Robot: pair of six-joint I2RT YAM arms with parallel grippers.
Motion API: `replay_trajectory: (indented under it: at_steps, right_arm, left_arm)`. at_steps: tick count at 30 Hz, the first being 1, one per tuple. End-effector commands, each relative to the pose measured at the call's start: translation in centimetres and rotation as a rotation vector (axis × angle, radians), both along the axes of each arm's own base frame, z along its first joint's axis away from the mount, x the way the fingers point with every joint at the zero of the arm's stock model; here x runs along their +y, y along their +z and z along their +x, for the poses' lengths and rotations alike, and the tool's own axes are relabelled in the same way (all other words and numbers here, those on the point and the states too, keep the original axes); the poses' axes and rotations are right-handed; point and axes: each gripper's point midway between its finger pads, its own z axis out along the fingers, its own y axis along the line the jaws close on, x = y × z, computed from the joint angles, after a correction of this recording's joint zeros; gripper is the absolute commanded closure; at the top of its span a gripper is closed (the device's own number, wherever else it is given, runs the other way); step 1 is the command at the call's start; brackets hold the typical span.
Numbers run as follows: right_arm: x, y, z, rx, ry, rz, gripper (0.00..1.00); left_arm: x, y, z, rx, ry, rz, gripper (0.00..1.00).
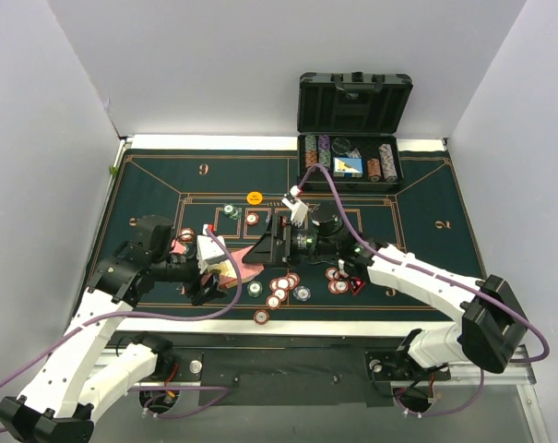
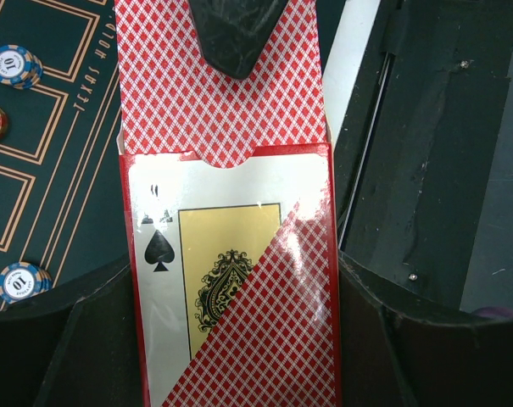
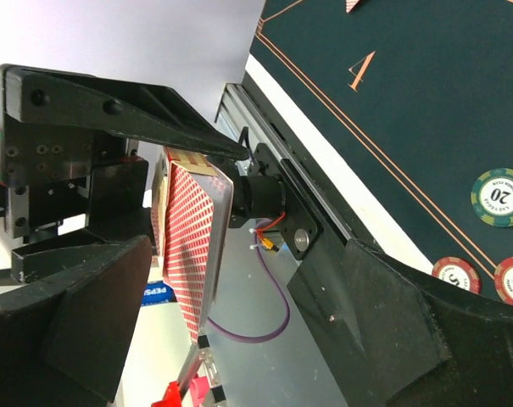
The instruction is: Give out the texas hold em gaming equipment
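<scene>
The left tool (image 1: 205, 273) is pinching a red card box (image 2: 231, 288) by its two long sides. It sits well nearer than the black case (image 1: 354, 120) and off to that case's left, over the green mat (image 1: 159, 185) that covers the surface. The box front shows an ace of spades. A stack of red-backed playing cards (image 2: 214, 93) sticks out of its open end.

The right tool (image 1: 271, 245) meets that open end from the side nearer the case, its jaws spread wide. In its own wrist view the box and cards show edge-on in the gap between its fingers (image 3: 78, 331), and neither finger visibly touches them. From the left wrist, one dark fingertip overlaps the back of the protruding cards. Whether it presses on them I cannot tell.

The case stands open with its lid upright, and rows of poker chips (image 1: 320, 152) stand on edge inside it. Loose chips lie flat on the mat nearer than the case:
- a cluster (image 1: 280, 286) just below the two tools
- a few (image 1: 338, 277) beside the right arm
- two (image 1: 252, 218) closer to the case

An orange button disc (image 1: 254, 197) lies flat on the mat to the left of the case.
</scene>
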Motion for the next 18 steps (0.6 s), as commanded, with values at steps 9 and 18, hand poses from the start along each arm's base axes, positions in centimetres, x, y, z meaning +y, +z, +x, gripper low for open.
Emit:
replay_trajectory:
  at_steps: [9,18]
  right_arm:
    - [2.0,1.4,-0.2,-0.043,0.048,0.059,0.25]
    - [1.9,1.7,-0.2,-0.032,0.042,0.079,0.45]
  left_arm:
    - [-0.8,1.7,1.0,-0.079,-0.023,-0.052,1.00]
    - [-0.9,1.8,1.2,-0.083,-0.015,-0.059,1.00]
